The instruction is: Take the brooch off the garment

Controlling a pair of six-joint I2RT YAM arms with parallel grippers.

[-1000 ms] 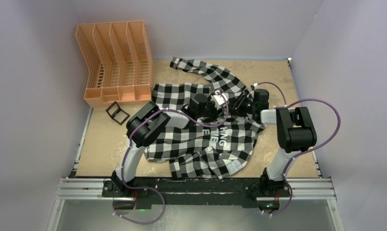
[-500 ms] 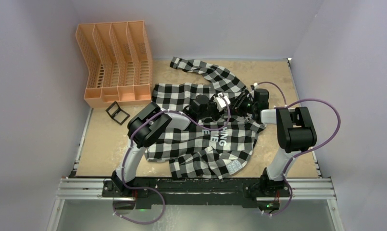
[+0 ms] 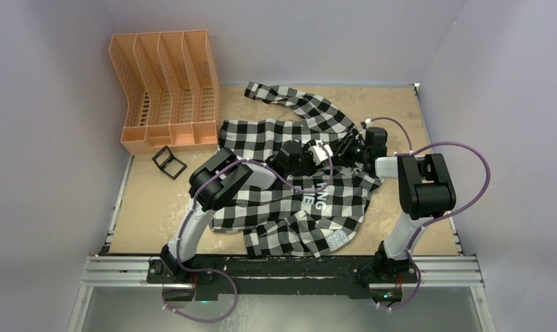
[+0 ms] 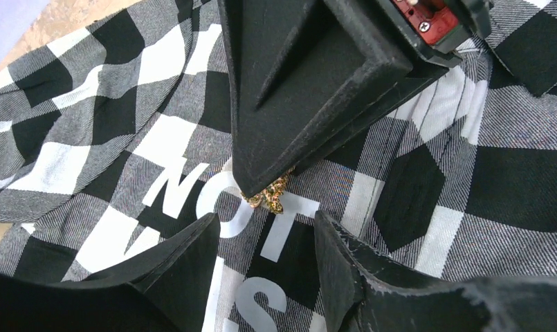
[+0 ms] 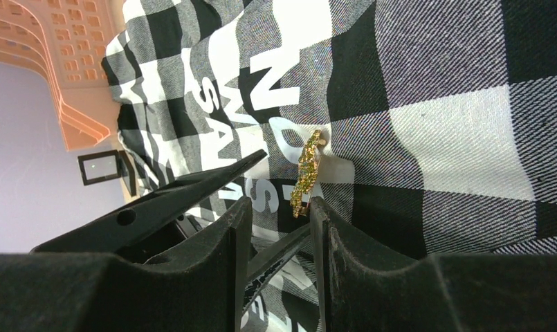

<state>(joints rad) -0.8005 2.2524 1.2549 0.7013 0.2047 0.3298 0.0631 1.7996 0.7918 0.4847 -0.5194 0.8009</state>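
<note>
Both arms meet over the middle of your tan, speckled tabletop, where the large black-and-white buffalo-check shirt with white block lettering lies spread and rumpled, one sleeve trailing toward the far wall. The tiny gold-coloured, glittering metal brooch sits on the shirt among the white letters, at the edge of a white check. In your right wrist view it lies on the cloth.

Your right gripper comes at it with fingers apart. The brooch's lower end sits at the mouth of the gap, close beside one fingertip, and the gap is wider than the pin, so nothing is clamped. In the left wrist view, that gripper's black wedge tip covers part of the brooch.

Your left gripper faces it from the opposite side, fingers likewise spread. Checked cloth and lettering show between them, with the brooch just beyond their tips, and it holds nothing.

At the table's far left corner stands a peach-orange plastic file rack with four slots. Just beside its near end lies a small black open rectangular frame.
</note>
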